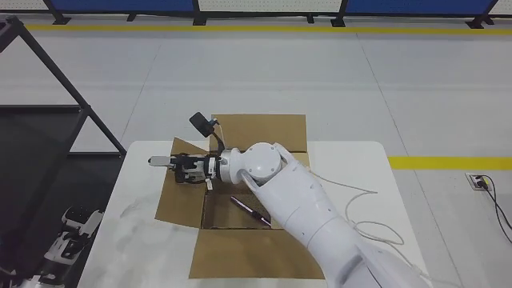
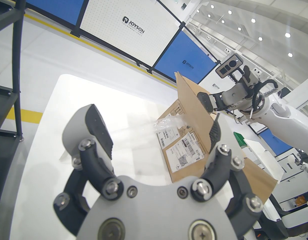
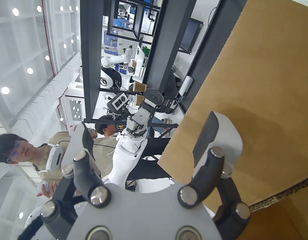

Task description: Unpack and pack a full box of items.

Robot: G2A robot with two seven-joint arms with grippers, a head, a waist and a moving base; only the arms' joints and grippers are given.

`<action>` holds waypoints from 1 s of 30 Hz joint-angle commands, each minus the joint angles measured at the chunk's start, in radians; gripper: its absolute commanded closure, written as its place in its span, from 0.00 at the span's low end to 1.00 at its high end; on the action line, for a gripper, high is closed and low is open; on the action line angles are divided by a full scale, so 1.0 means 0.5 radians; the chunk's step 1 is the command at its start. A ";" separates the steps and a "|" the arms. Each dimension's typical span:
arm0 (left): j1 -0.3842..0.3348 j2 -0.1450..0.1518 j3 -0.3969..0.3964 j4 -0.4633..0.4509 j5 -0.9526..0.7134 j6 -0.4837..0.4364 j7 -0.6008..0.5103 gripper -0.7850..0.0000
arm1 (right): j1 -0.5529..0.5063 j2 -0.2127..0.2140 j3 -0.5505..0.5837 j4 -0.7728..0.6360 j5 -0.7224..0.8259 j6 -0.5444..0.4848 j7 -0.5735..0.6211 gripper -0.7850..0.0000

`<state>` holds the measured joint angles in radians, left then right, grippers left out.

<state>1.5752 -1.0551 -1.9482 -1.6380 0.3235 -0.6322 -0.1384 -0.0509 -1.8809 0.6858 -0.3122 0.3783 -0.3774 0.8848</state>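
An open cardboard box [image 1: 260, 132] stands on the white table [image 1: 140, 240] with its flaps spread. A dark pen-like item [image 1: 250, 210] lies inside on the bottom. My right gripper [image 1: 172, 162] is at the raised left flap [image 1: 182, 196]. In the right wrist view the right gripper [image 3: 146, 123] is open, with the edge of the flap [image 3: 244, 88] between its fingers, close to one pad [image 3: 202, 138]. My left gripper [image 2: 155, 116] is open and holds nothing, low off the table's left front corner [image 1: 68, 236]. From there the right gripper [image 2: 206, 101] shows at the flap [image 2: 191, 101].
A dark metal rack [image 1: 48, 80] stands left of the table. Clear plastic wrap [image 2: 169, 121] sticks out by the labelled box side [image 2: 181, 148]. Bare tabletop lies left of the box. A cable [image 1: 360, 208] trails over the table's right part.
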 commanded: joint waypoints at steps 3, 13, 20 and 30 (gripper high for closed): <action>0.000 0.000 0.000 0.000 0.000 0.000 0.000 0.00 | -0.019 0.027 0.054 -0.030 0.028 -0.042 0.059 0.00; 0.000 0.000 0.000 0.000 0.000 0.000 0.000 0.00 | -0.096 0.008 0.032 -0.167 -0.079 0.117 0.066 0.00; 0.000 0.000 0.000 0.000 0.000 0.000 0.000 0.00 | -0.115 -0.085 -0.088 -0.164 -0.310 0.372 -0.318 0.00; 0.000 0.000 0.000 0.000 0.000 0.000 0.000 0.00 | -0.105 -0.192 -0.159 -0.071 -0.474 0.547 -0.569 0.00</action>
<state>1.5752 -1.0551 -1.9482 -1.6380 0.3235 -0.6322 -0.1384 -0.1056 -1.9733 0.6105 -0.3512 0.1549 -0.1135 0.6141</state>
